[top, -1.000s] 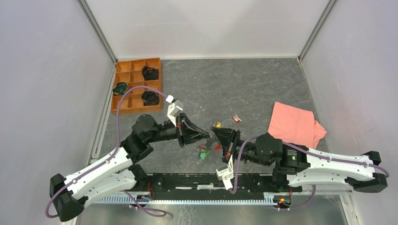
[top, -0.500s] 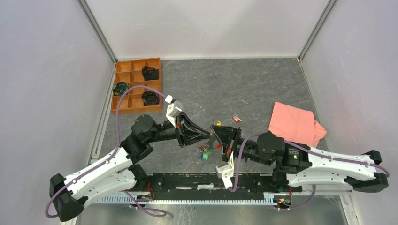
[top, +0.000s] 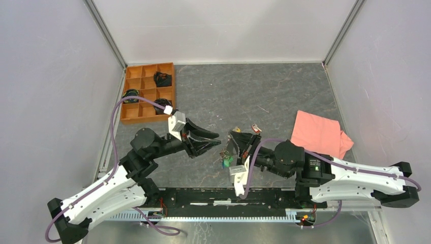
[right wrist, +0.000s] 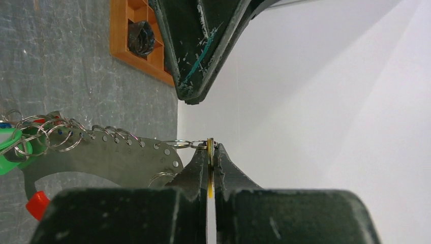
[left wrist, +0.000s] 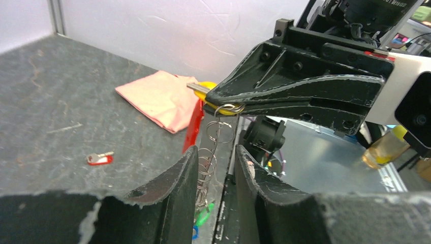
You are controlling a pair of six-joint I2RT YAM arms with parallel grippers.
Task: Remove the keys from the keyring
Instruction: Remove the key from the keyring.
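Now, freeing the yellow key (left wrist: 208, 87) in mid-air.
Right gripper (left wrist: 219, 104) clamps it; left gripper (left wrist: 216, 152) gapes just short of the keyring (left wrist: 220, 133), which (I judge) needs pinching next.

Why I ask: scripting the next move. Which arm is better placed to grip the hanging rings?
Probably left: the left jaws, open, face the hanging ring chain; the right jaws are shut on the yellow key.
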